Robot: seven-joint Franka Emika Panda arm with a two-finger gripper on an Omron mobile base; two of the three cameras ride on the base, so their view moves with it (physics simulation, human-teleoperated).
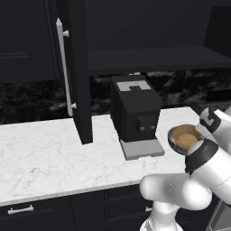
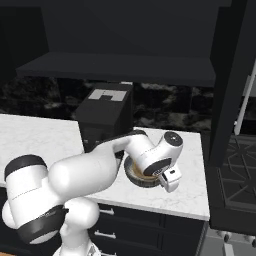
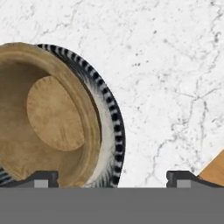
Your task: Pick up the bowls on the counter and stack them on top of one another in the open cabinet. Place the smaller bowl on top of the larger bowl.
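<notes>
On the counter (image 1: 45, 153) the smaller tan bowl (image 3: 48, 118) sits nested inside the larger striped bowl (image 3: 111, 127), just right of the coffee machine. Both also appear as the tan bowl (image 1: 186, 137) in the dark striped bowl (image 1: 173, 140), and again as the striped bowl (image 2: 136, 177) under my wrist. My gripper (image 3: 113, 179) hangs open close above them. One fingertip (image 3: 43, 178) is over the tan bowl's inside and the other fingertip (image 3: 183, 178) is over bare counter (image 3: 166, 65), so the nested rims lie between them. The open cabinet (image 1: 153, 58) has a bare dark shelf (image 2: 120, 67).
A black coffee machine (image 1: 135, 113) stands on the counter beside the bowls. The open cabinet door (image 1: 77, 76) with its pale bar handle (image 1: 63, 67) hangs to the left. A dark stove (image 2: 240, 165) borders the counter's right end. A tan wooden corner (image 3: 214, 170) shows at the hand view's edge.
</notes>
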